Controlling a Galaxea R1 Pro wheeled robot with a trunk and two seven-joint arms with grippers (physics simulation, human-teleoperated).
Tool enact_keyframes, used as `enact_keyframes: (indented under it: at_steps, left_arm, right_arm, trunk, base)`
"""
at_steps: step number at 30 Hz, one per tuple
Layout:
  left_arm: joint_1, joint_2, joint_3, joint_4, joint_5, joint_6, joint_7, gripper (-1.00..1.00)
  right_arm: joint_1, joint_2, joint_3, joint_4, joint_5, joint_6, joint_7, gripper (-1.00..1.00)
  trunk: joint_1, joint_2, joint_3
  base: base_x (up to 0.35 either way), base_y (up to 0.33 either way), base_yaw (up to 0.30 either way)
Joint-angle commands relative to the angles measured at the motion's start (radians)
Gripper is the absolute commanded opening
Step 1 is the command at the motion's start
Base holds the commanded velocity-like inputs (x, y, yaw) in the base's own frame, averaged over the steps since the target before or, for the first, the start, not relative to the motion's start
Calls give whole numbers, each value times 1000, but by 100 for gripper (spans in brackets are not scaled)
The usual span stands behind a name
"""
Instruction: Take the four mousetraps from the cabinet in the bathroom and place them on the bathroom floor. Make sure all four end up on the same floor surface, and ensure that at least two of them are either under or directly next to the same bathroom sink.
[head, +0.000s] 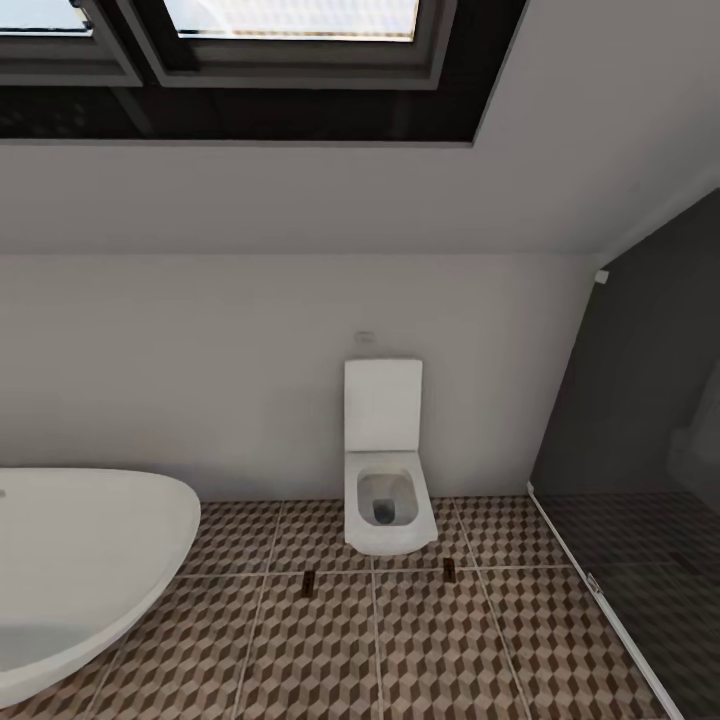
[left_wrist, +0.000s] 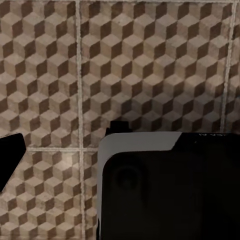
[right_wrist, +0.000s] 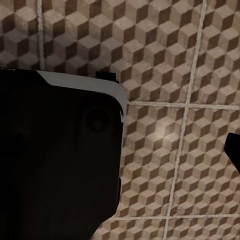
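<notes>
Two mousetraps flat on the bathroom floor (head: 440, 640), seen from the head camera: left mousetrap (head: 308, 583) just ahead of the toilet (head: 385, 480) on its left side, right mousetrap (head: 449, 569) just off the bowl's right front corner. Both small dark-brown slips lying close to a grout line, well apart from each other, neither touching the toilet.

Left end effector (left_wrist: 15, 155): seen from the left wrist camera as one dark fingertip at the frame edge, hanging above patterned tile; opening impossible to judge, nothing visibly held. Right end effector (right_wrist: 234, 147): likewise a single dark tip at the edge of the right wrist camera, over the same cube-print tile; width also impossible to judge. No mousetrap near either tip in the wrist views, only tile and pale grout.

A large black body with a pale grey rim (left_wrist: 170, 190) blocking much of the left wrist view, possibly part of the robot's own base, hard to say at this blur; a matching dark block (right_wrist: 60, 155) on the right wrist side. A few faint pale characters on the upper edge of the left block, too small to read.

Around: white oval bathtub (head: 80, 560) at the left, toilet lid up against the white wall, dark glass shower screen (head: 640, 480) at the right with its sill running across the tiles, dark-framed skylight (head: 290, 40) in the sloped ceiling above.
</notes>
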Motion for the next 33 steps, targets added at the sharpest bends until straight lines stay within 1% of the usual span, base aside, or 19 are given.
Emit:
enact_keyframes:
  at_steps: [1, 4, 11, 15, 33]
  left_arm:
    - [4, -1, -8, 1, 11, -4, -4, 100]
    - [15, -7, -8, 1, 10, -5, -4, 100]
    - [57, -39, -8, 1, 9, -7, -4, 100]
    - [71, -51, -9, 1, 8, -8, -4, 100]
    - [84, -64, -10, 1, 6, -9, -3, 100]
  right_arm:
    - [1, 1, 8, 3, -3, -6, -4, 100]
    - [5, 1, 7, 3, -4, -7, -4, 100]
    - [11, 0, 6, 3, -4, -8, -4, 100]
    - [11, -1, 6, 3, -4, -8, -4, 100]
    - [12, 0, 1, 3, -4, -7, -5, 100]
  trunk:
    - [0, -1, -1]
    - [0, -1, -1]
    - [0, -1, -1]
    - [0, -1, -1]
    - [0, -1, -1]
  base:
    - [0, 0, 0]
    - [0, 0, 0]
    - [0, 0, 0]
    - [0, 0, 0]
    - [0, 0, 0]
